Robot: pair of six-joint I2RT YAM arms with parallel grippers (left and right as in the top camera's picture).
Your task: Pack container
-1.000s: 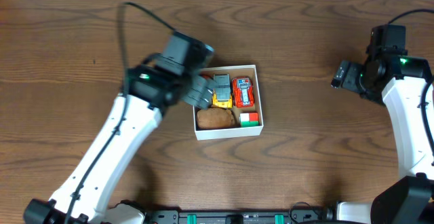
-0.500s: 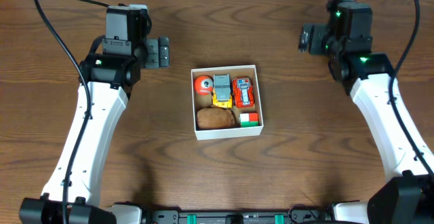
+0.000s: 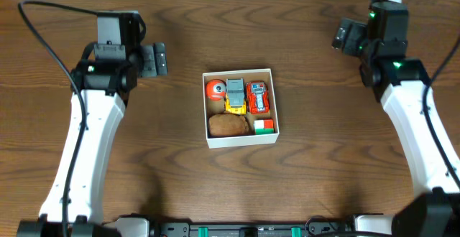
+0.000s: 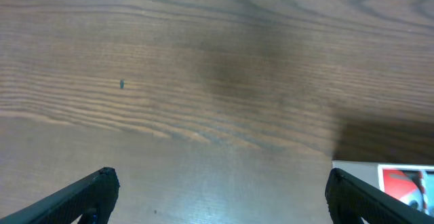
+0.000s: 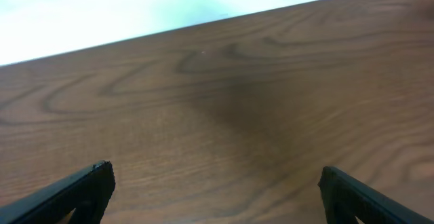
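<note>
The container (image 3: 240, 139), a shallow square white box, sits at the table's middle in the overhead view. It holds a red ball toy (image 3: 214, 88), a grey-and-yellow toy (image 3: 235, 94), a red toy truck (image 3: 258, 97), a brown lump (image 3: 228, 125) and a red-white-green block (image 3: 264, 126). My left gripper (image 3: 159, 59) is open and empty, to the left of the box and apart from it. My right gripper (image 3: 343, 34) is open and empty at the back right. The left wrist view shows the box's corner (image 4: 366, 171) with the ball at its lower right.
Dark wood-grain table (image 3: 323, 172) all around the box. The table's far edge against a pale wall shows in the right wrist view (image 5: 135, 35). Black cables trail from both arms.
My left arm has drawn back from over the box to the left and keeps sliding left. My right arm swung toward the back middle, then shifted back to the right.
</note>
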